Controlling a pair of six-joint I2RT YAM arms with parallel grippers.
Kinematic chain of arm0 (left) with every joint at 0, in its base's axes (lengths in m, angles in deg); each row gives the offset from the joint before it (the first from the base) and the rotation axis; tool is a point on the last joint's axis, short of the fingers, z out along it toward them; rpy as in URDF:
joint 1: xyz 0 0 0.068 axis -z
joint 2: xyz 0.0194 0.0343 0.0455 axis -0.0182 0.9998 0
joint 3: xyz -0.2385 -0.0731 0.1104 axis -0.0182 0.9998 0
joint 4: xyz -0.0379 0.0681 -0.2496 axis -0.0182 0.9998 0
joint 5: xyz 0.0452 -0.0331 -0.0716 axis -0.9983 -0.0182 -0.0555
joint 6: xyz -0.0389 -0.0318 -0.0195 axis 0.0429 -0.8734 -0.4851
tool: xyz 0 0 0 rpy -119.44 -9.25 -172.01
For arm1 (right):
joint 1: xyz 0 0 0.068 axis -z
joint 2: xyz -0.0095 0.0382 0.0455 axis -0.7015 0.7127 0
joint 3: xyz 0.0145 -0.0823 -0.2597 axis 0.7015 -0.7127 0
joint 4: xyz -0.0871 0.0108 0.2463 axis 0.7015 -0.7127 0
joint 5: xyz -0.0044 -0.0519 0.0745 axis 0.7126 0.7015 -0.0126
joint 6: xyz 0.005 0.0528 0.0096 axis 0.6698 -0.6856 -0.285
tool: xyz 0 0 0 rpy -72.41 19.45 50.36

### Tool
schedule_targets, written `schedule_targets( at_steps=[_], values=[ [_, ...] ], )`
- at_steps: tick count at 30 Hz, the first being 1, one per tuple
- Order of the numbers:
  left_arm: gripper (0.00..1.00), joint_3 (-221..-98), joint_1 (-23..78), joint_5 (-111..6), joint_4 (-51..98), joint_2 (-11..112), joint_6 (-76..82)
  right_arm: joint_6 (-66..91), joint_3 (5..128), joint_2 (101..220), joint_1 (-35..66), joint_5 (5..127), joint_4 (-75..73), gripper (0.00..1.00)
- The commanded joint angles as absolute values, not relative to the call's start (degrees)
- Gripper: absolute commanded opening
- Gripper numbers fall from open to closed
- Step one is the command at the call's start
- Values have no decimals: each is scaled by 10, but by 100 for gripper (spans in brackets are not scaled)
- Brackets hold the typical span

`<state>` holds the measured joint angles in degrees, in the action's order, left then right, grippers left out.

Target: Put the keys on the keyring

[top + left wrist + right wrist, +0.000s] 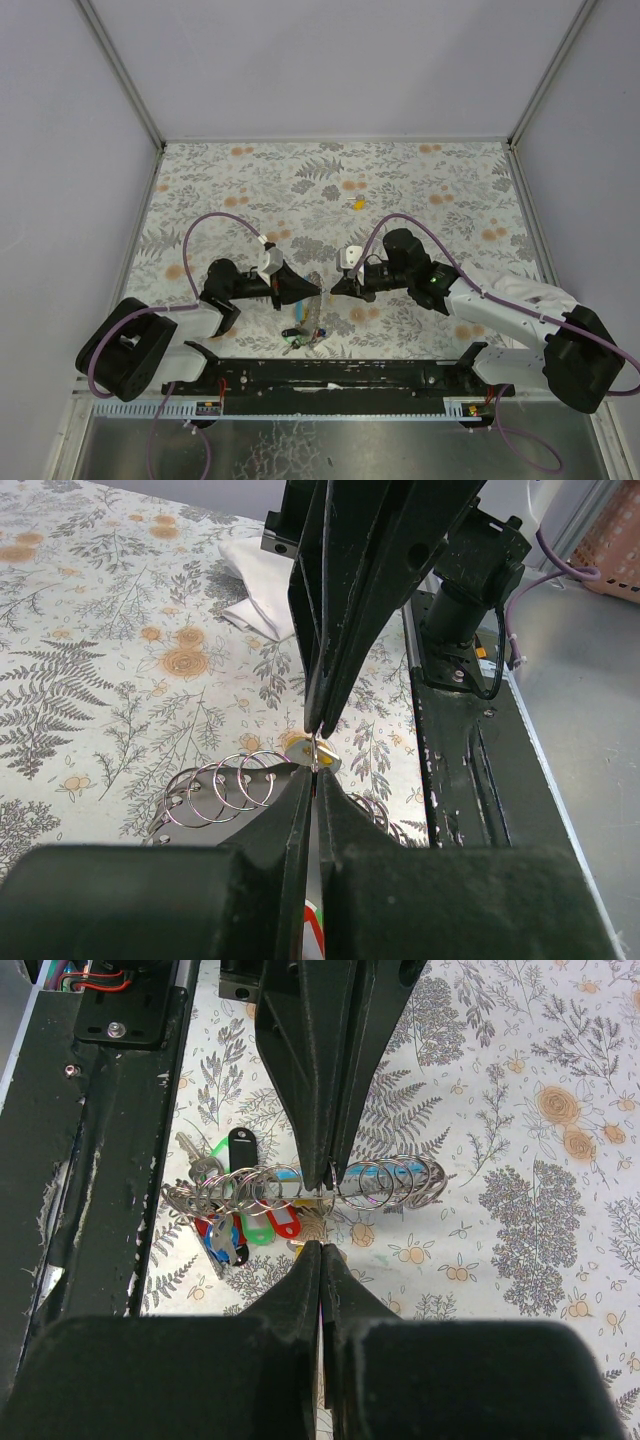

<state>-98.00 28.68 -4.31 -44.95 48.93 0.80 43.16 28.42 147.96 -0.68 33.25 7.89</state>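
My left gripper [318, 290] and right gripper [334, 289] meet tip to tip well above the table. In the left wrist view the left gripper [313, 772] is shut on a thin silvery ring seen edge-on. A yellow-capped key [298, 746] sits at that ring, under the shut right gripper [318, 728]. In the right wrist view the right gripper [320, 1248] is shut, with a bit of yellow beside its tips. The key cluster [240, 1225] with red, green, blue and black caps lies on the table below. Another yellow key [355, 203] lies farther back.
A row of several spare rings [385, 1182] is held up at the gripper tips. The black base rail [330, 375] runs along the near edge. Grey walls enclose the floral table on the left, back and right.
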Motion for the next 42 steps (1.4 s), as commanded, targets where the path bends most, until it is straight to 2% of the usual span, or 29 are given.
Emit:
schedule_targets(
  at_steps=[1, 42],
  values=[
    [0, -997, 285, -32, -475, 490, 13, 433, 302, 1465, -12, 315, 102, 0],
    [0, -1003, 287, -28, -476, 503, 9, 426, 306, 1465, -16, 297, 112, 0]
  ],
)
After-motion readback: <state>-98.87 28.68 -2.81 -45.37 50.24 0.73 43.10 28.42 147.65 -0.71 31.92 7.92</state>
